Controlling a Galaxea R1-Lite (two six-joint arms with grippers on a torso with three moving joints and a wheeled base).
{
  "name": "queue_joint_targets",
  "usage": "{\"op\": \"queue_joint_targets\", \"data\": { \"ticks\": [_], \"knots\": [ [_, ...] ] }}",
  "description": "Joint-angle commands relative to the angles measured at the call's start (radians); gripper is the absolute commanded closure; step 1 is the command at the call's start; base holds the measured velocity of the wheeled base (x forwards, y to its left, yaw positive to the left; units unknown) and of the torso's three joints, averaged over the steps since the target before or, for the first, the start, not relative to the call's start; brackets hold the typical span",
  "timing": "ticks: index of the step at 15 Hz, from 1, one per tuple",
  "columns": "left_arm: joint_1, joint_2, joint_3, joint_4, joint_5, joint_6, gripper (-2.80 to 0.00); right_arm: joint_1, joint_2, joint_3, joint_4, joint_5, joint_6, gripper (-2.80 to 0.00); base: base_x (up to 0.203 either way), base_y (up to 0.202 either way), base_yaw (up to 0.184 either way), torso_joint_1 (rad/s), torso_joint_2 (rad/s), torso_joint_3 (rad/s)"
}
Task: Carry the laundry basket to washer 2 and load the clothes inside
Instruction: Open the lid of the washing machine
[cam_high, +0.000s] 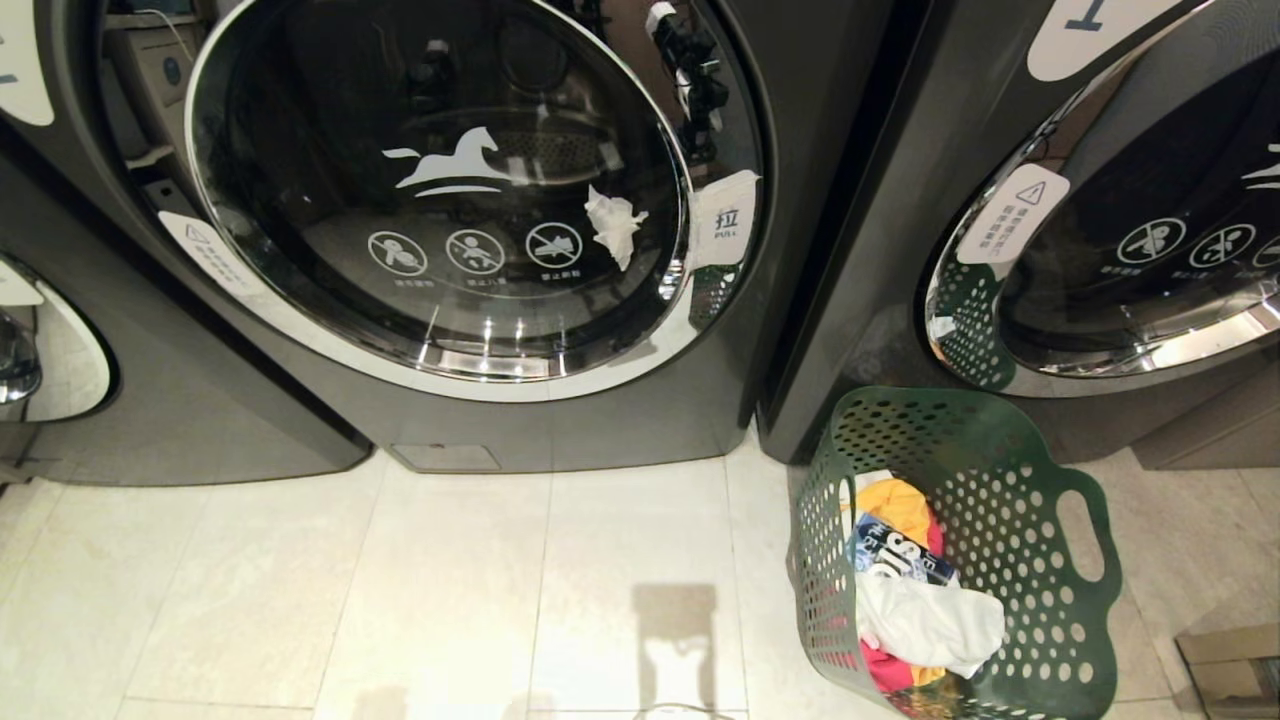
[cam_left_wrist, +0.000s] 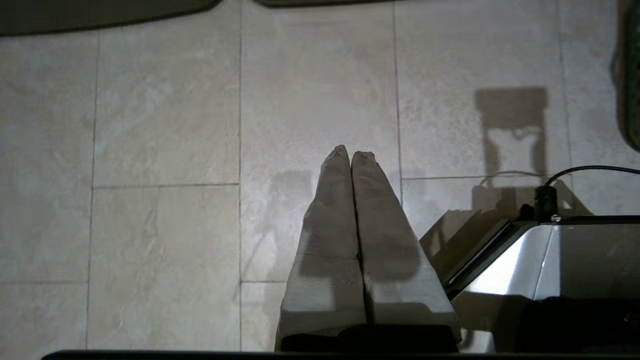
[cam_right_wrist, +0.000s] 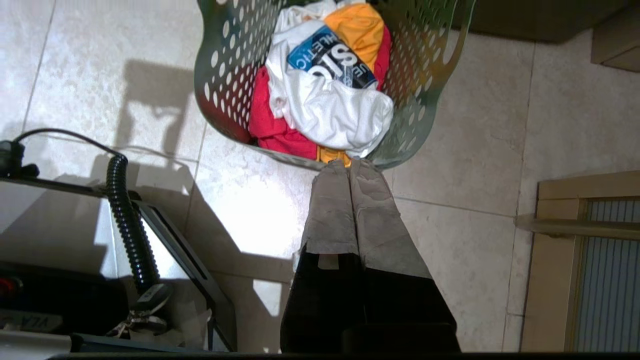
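Observation:
The green laundry basket stands on the floor tiles at the right, in front of a dark grey washer. In it lie the clothes: white with blue lettering, yellow-orange and red. Washer 2 fills the middle of the head view, its round door closed; its label is cut off at the picture's left edge. Neither arm shows in the head view. My left gripper hangs shut and empty over bare tiles. My right gripper is shut and empty, its tips just short of the basket rim, near the clothes.
A second washer, its label showing a "1", stands behind the basket. Another unit sits at the far left. A tan frame with a ribbed grey panel lies at the lower right. My own base with a coiled cable is below the arms.

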Motion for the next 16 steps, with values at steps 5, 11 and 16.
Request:
{"op": "queue_joint_targets", "data": {
  "ticks": [5, 11, 16],
  "knots": [
    [-0.027, -0.174, 0.021, -0.005, -0.028, 0.000, 0.00, 0.009, -0.157, 0.000, 0.002, -0.025, 0.083, 0.00, 0.000, 0.000, 0.000, 0.000, 0.00, 0.000],
    [-0.026, -0.174, 0.023, -0.006, -0.025, -0.014, 0.00, 0.009, -0.157, 0.006, -0.003, -0.027, 0.078, 0.00, 0.000, 0.000, 0.000, 0.000, 0.00, 0.000],
    [-0.028, -0.174, 0.021, -0.006, -0.026, -0.013, 0.00, 0.009, -0.157, 0.006, -0.003, -0.027, 0.065, 0.00, 0.000, 0.000, 0.000, 0.000, 0.00, 0.000]
  ]
}}
